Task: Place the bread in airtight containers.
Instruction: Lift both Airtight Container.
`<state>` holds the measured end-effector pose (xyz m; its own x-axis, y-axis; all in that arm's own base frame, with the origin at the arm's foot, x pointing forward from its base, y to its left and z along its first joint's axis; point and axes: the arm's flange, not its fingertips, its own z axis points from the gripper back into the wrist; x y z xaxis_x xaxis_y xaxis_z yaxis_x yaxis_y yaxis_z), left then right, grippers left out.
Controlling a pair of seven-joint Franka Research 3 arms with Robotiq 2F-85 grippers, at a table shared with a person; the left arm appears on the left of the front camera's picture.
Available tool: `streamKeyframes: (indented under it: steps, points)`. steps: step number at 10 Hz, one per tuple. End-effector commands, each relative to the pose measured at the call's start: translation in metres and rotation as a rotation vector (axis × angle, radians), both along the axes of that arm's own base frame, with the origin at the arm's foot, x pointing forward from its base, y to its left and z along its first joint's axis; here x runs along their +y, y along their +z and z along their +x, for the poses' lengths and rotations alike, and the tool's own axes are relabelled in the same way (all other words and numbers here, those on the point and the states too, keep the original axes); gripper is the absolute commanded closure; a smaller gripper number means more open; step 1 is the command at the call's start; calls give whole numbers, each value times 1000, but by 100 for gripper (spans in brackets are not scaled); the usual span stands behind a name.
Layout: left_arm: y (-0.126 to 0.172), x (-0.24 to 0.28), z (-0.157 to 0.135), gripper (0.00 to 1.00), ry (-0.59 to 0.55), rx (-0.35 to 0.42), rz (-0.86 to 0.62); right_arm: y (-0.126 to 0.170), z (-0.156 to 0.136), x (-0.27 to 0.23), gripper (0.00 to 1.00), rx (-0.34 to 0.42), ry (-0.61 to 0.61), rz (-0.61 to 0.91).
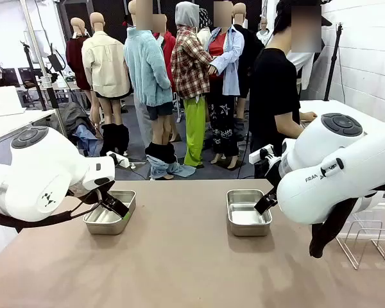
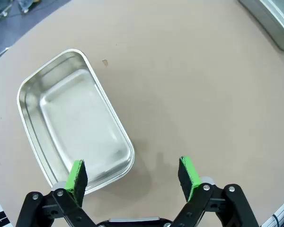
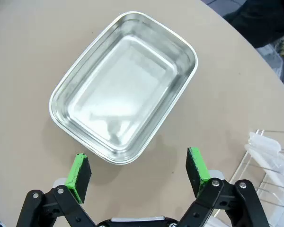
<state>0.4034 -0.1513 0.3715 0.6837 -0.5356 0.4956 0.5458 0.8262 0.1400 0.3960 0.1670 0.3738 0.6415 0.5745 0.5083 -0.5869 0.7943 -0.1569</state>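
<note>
Left wrist view, left claw (image 2: 132, 172) spread, empty, beside first tin (image 2: 75, 123); right claw (image 3: 138, 164) likewise, beside second tin (image 3: 123, 85).

Left tin (image 2: 75, 118), right tin (image 3: 123, 90) glossy polished steel; table (image 1: 179, 269) matt, smooth.

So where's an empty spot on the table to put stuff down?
There's a clear gap between the left tin and right tin. The widest bare stretch of table is the near side, in front of both. It's crowded by the wire rack at the right.
</note>
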Motion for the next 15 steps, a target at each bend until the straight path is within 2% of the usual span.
streamKeyframes:
  steps: [1, 10, 12, 13, 15]
  points:
    - [0, 0, 0, 0, 0, 0, 0, 0, 0, 0, 0, 0, 1, 0]
    - [0, -1, 0, 0, -2, 0, 1, 0, 0, 0, 0, 0, 0, 0]
    - [49, 11, 1, 0, 19, -117, 42, 32, 7, 0, 0, -72, -15, 18]
    - [75, 21, -2, 0, 23, -177, 54, 58, 6, -9, 0, -141, -34, 6]
    - [113, 56, -10, 0, 69, -226, 103, 113, -2, -60, 0, -259, -173, 9]
